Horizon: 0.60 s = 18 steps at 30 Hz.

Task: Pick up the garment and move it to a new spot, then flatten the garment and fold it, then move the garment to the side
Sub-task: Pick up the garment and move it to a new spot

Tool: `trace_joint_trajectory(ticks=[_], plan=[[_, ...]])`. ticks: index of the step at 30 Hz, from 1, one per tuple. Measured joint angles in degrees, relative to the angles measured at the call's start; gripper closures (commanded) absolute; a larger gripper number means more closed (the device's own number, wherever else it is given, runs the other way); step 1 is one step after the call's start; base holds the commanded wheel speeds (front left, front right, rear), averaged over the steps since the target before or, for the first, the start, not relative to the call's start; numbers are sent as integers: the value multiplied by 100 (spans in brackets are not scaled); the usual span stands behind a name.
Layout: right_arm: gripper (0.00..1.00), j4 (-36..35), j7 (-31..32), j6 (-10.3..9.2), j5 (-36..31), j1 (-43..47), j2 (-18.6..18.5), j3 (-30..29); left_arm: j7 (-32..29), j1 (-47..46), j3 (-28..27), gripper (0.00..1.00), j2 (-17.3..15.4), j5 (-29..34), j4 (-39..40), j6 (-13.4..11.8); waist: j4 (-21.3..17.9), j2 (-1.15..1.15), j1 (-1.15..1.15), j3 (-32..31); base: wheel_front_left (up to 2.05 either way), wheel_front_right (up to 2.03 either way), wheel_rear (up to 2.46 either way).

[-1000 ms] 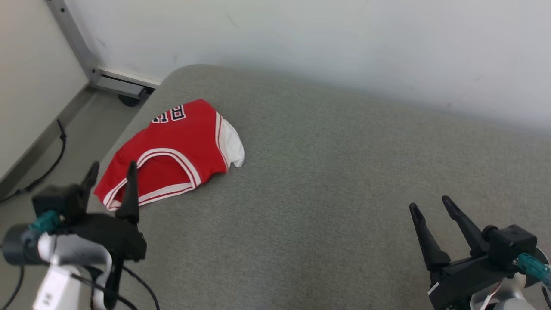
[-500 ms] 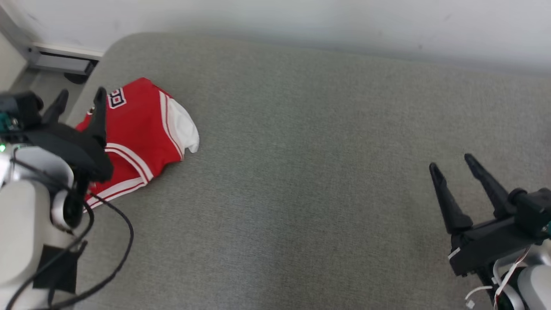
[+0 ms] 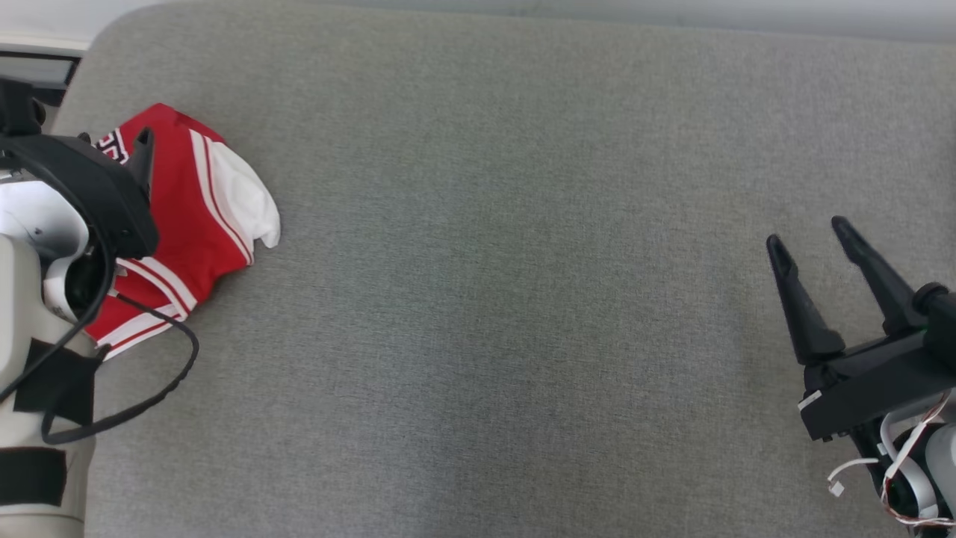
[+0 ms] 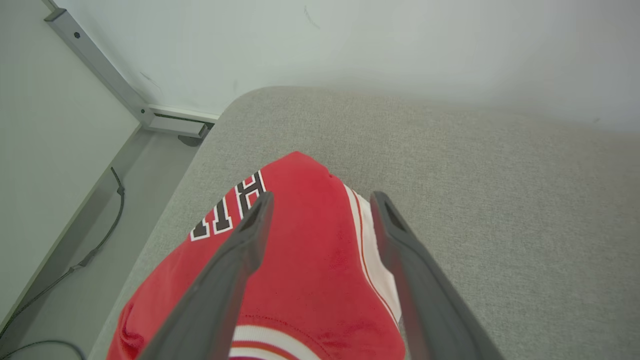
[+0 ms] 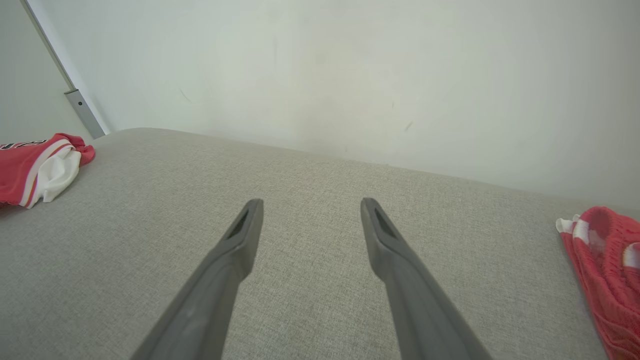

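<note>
The garment (image 3: 213, 202) is a red jersey with white trim and black letters, lying crumpled at the left end of the grey cushion (image 3: 523, 261). My left gripper (image 3: 112, 140) hangs over it, open, its fingers straddling the red cloth without holding it. In the left wrist view the garment (image 4: 310, 250) lies under and between the fingers of the left gripper (image 4: 321, 200). My right gripper (image 3: 806, 233) stands open over bare cushion at the far right. In the right wrist view the right gripper (image 5: 311, 202) is empty and the garment (image 5: 30, 165) lies far left.
A second red and white mesh garment (image 5: 605, 260) lies at the cushion's right end. Beyond the cushion's left edge are the floor with a black cable (image 4: 100, 240) and a grey metal post (image 4: 100, 70). A pale wall (image 4: 400, 45) runs behind.
The head camera has tilted down and turned, shifting the whole picture. My left gripper has come forward from in front of the garment to above it. Both grippers stay open.
</note>
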<state>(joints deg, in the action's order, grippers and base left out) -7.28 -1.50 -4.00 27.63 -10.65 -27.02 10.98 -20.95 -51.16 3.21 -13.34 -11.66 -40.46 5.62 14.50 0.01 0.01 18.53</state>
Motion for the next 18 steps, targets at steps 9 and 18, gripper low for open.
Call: trace_joint_trajectory(ticks=[9, 18], plan=[[0, -45, 56, -1, 0, -74, -96, -123, -825, -315, -67, 0, -37, -48, -944, -57, -182, 0, 0, 279, 0, 0, 0], [0, -96, 83, -1, 0, -77, -120, -158, -1588, -351, -127, 0, -67, -158, -1544, -57, -290, 0, -1, 441, 0, 0, 0]])
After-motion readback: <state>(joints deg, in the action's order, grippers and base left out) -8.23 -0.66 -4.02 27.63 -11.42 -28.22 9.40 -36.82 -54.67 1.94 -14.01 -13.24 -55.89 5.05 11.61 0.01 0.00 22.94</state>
